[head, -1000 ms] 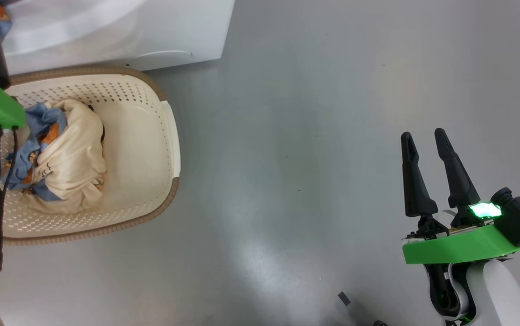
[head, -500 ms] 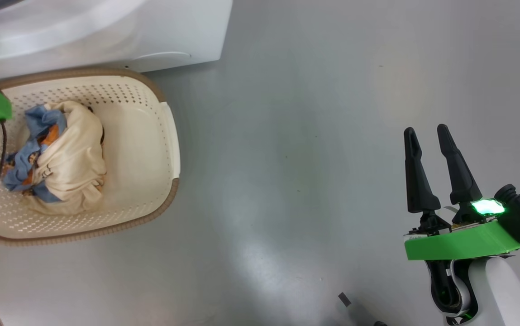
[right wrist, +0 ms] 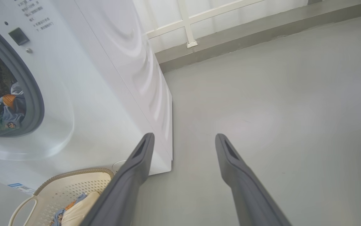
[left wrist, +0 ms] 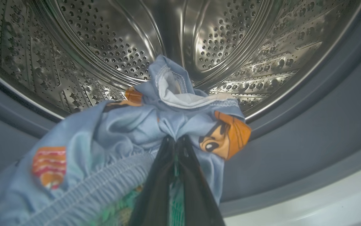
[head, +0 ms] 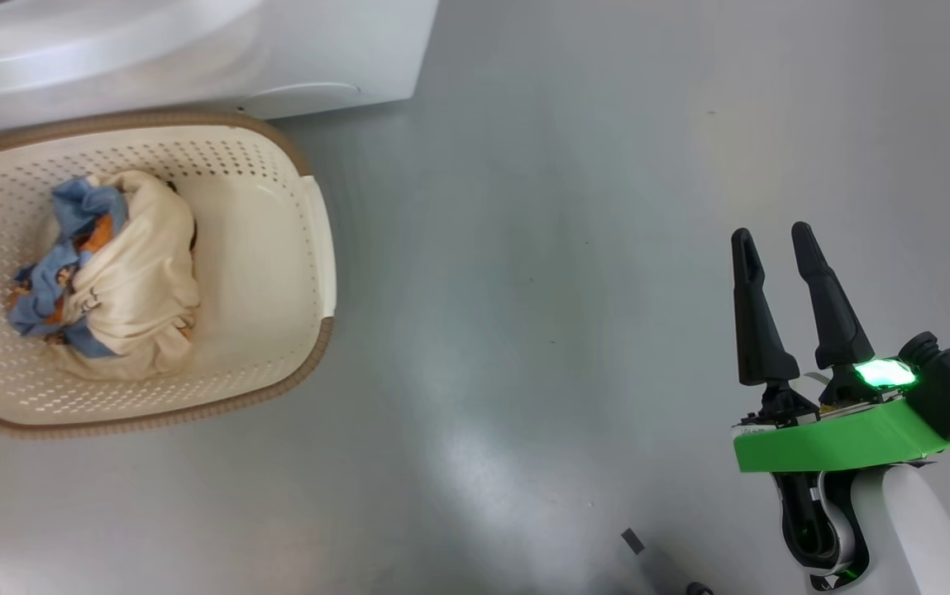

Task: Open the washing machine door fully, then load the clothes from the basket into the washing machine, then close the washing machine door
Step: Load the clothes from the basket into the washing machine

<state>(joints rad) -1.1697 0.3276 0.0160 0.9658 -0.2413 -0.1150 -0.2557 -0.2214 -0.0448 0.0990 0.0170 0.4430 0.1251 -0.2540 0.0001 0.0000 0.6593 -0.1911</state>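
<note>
Well, the loading step is under way. The left pincer (left wrist: pixel 175 142) is together, clamped on a light blue garment (left wrist: pixel 130 131) with orange print. It is at the mouth of the washing machine (right wrist: pixel 105 81), just short of the steel drum (left wrist: pixel 111 40). Much of the cloth trails back over the fingers (left wrist: pixel 167 188) and down toward the grey-blue gasket (left wrist: pixel 309 125).

To do this well, the arm should probably carry the bundle farther in, past the gasket lip, before the pincer parts. Letting go here risks the trailing part draping over the gasket, where it could get caught at closing time. A slight downward tilt on release would help the soft fabric slide off rather than cling. The withdrawal should run straight back, so that no fold is dragged out.

The right pincer (head: pixel 770 233) hangs apart and empty over the bare floor (head: pixel 524 248), well to the right of the work. More of the clothes, a cream garment (head: pixel 144 273) over blue printed ones, lie in the basket (head: pixel 317 248) at the left. The basket sits just beside the machine's foot, so further trips seem needed.
</note>
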